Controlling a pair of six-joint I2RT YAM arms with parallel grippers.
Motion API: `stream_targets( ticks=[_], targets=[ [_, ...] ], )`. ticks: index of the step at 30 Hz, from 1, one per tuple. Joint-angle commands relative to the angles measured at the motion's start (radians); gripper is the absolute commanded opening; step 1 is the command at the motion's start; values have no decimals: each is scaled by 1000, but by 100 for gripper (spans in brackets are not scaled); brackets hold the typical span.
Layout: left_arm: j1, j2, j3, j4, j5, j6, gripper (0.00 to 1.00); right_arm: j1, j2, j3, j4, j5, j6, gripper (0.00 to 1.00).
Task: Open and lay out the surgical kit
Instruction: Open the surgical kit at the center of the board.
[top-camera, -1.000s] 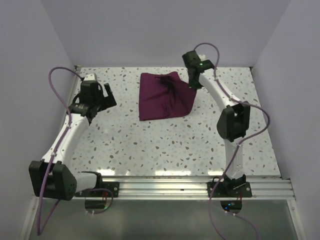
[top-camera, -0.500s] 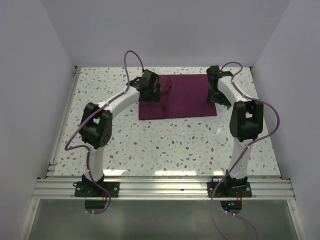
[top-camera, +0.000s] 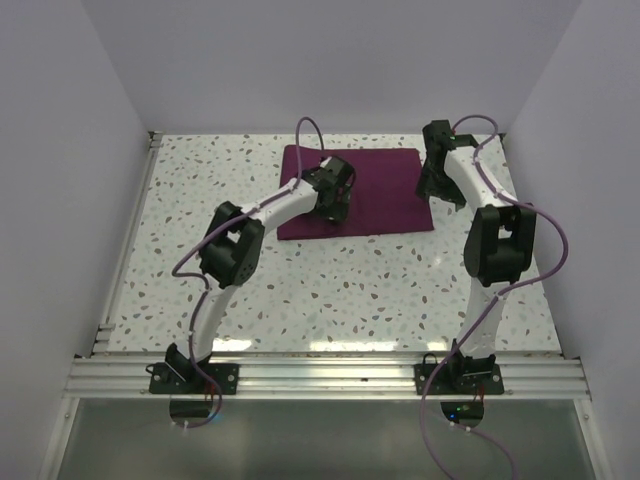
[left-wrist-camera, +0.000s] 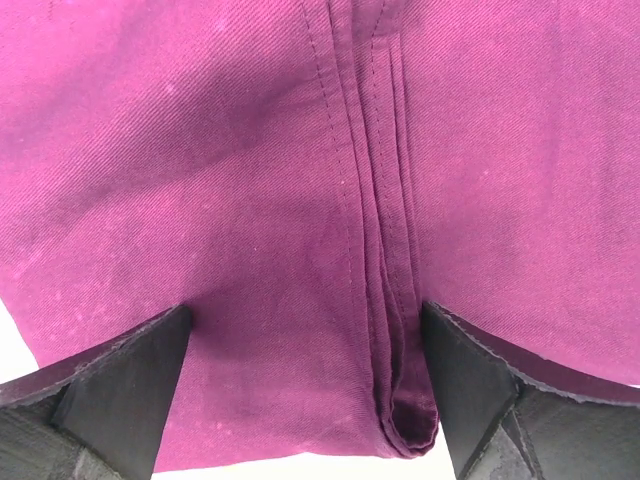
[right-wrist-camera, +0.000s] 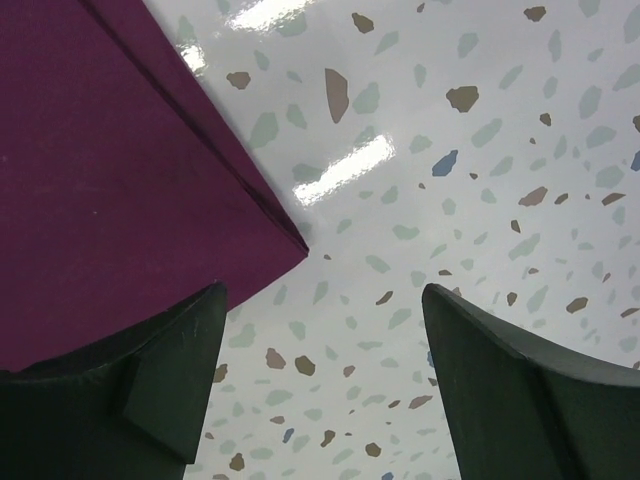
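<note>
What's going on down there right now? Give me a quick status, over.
Left gripper open, over the cloth's seam. Right gripper open, at a cloth corner. Cloth lies flat, no tools showing. Nothing in the way.

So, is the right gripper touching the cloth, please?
Cannot tell. In the right wrist view one finger of the open right gripper overlaps the cloth edge, but neither contact nor gap shows.

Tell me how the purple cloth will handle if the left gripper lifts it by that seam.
Probably floppy: the cloth wrap is woven fabric lying flat, and its stitched fold looks soft, so it should drape. It likely slides easily on the glossy table.
</note>
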Motion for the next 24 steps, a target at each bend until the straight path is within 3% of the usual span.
stream_targets(
  ticks=[1,2,3,5,6,9,16,24],
  targets=[
    [10,-29,-52,73,95,11,96,0,-41,32,-17,-22,15,82],
    [7,-22,-45,74,102,21,89,2,-39,34,-20,-19,14,82],
    [7,-14,-33,68,102,24,72,0,-36,40,-22,-19,14,82],
    [7,4,-7,51,103,33,53,0,-30,48,-32,-15,14,82],
    [7,9,0,48,106,37,39,3,-32,51,-32,-13,14,82],
    [7,12,16,30,111,39,19,3,-24,71,-36,-10,14,81],
    [14,-110,-3,2,77,33,15,2,54,250,-74,-48,20,80],
    [73,-262,-98,54,203,13,17,8,184,463,-100,-122,38,79]
  ],
)
